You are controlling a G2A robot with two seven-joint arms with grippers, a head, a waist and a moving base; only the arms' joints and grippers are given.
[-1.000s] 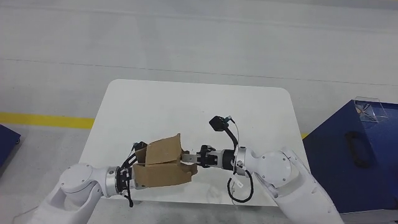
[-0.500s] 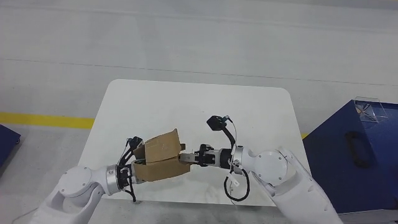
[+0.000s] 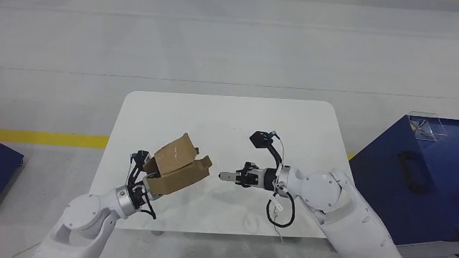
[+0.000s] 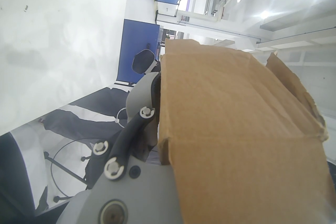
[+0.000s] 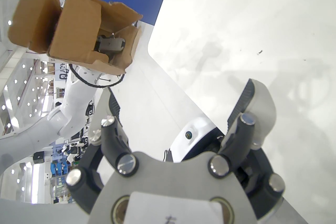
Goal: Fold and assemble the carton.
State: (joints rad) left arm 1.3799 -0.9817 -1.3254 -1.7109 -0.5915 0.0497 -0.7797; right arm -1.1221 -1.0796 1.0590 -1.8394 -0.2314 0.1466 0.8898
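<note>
The brown carton point(image 3: 176, 165) is partly folded, its flaps loose, and hangs tilted above the front left of the white table point(image 3: 215, 122). My left gripper point(image 3: 145, 179) is shut on the carton's left end. One of its fingers point(image 4: 143, 93) lies against the cardboard wall point(image 4: 236, 117). In the right wrist view a grey finger point(image 5: 110, 43) shows inside the open carton point(image 5: 76, 22). My right gripper point(image 3: 225, 176) is open a short way right of the carton, with nothing between its fingers point(image 5: 249, 99).
A blue cabinet point(image 3: 409, 172) stands off the table's right side. The table's front edge runs just below both arms. The back half of the table point(image 3: 229, 115) is bare.
The right gripper has moved back from the carton, still open. The left arm has pulled the carton to the left and tilted it, opening a gap between carton and right gripper.
</note>
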